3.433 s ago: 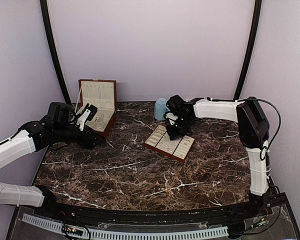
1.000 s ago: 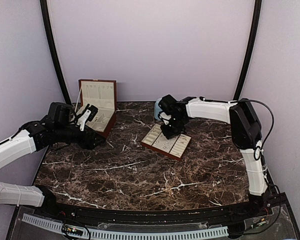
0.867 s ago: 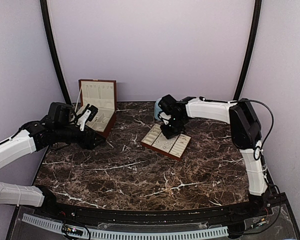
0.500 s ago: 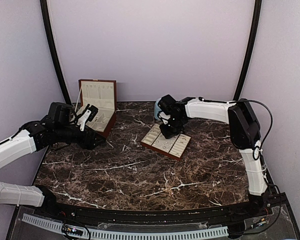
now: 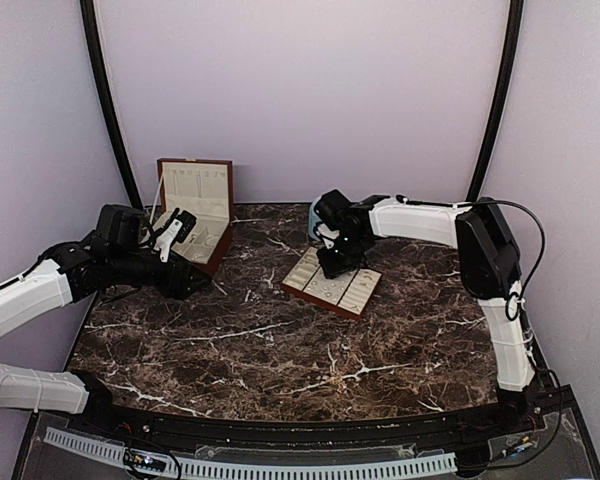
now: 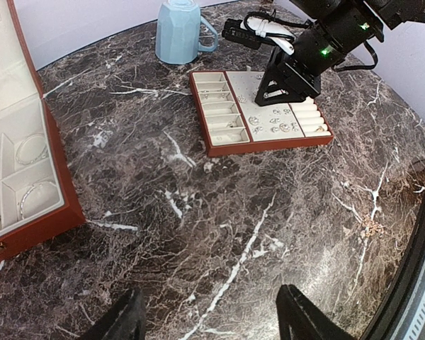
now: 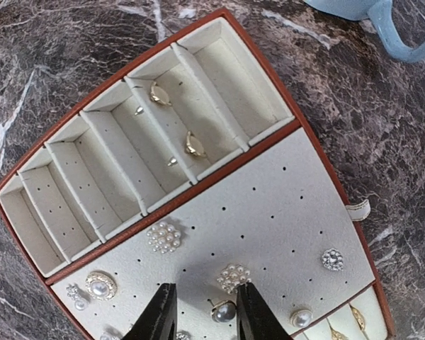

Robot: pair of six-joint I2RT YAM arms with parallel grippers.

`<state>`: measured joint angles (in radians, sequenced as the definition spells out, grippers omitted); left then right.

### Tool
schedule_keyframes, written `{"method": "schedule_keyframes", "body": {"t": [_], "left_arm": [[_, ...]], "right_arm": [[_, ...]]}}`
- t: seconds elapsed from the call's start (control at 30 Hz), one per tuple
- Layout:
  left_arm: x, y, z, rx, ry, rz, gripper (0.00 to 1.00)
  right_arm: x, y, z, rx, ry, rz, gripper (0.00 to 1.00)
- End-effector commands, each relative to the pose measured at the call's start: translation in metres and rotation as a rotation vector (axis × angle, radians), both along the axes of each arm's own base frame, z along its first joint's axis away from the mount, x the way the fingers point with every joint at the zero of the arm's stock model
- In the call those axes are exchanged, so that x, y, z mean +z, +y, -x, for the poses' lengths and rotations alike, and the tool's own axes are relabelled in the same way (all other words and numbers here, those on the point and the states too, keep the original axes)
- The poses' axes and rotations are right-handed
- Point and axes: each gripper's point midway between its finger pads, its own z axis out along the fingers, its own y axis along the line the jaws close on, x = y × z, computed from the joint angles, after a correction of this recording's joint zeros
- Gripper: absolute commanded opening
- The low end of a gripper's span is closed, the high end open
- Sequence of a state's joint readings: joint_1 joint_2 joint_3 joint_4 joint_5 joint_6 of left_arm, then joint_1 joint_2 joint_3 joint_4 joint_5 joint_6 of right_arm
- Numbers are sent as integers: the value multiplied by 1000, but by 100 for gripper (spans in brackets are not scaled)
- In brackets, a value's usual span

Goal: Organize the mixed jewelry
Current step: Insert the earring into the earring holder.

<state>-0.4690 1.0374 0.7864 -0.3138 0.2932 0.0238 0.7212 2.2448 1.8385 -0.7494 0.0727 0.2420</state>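
Mixed jewelry: tiny studs & pearl clusters dotted over the flat perforated panel of the tray, a few more in the slim slots beyond the fingertips. Featherweight, hard, slick, prob. fiddly; posts could snag in the holes, and a piece could flick away if pinched off-centre. One pearl stud sits right between the fingers of the right hand, spread moderately, nothing gripped yet. Best bet, I'd say: close on the round head from both sides, low, gentle squeeze, lift straight. Mug is ahead of the hand, off the tray. Left hand hovers w/ fingers apart, empty, wooden box ahead of it on the table.
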Motion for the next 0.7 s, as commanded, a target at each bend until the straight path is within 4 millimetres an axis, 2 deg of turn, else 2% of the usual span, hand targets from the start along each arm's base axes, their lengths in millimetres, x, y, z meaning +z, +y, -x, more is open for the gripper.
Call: {"method": "schedule_keyframes", "body": {"t": [0.0, 0.2, 0.37, 0.67], "left_arm": [[-3, 4, 1, 0, -2, -21, 66], [-3, 4, 1, 3, -3, -23, 66], [-3, 5, 1, 4, -4, -24, 66], [-2, 4, 1, 2, -6, -21, 66]], "right_arm": [[22, 8, -6, -21, -68, -48, 33], [29, 2, -11, -54, -99, -37, 38], [36, -4, -13, -83, -126, -31, 38], [39, -9, -2, -102, -107, -64, 27]]}}
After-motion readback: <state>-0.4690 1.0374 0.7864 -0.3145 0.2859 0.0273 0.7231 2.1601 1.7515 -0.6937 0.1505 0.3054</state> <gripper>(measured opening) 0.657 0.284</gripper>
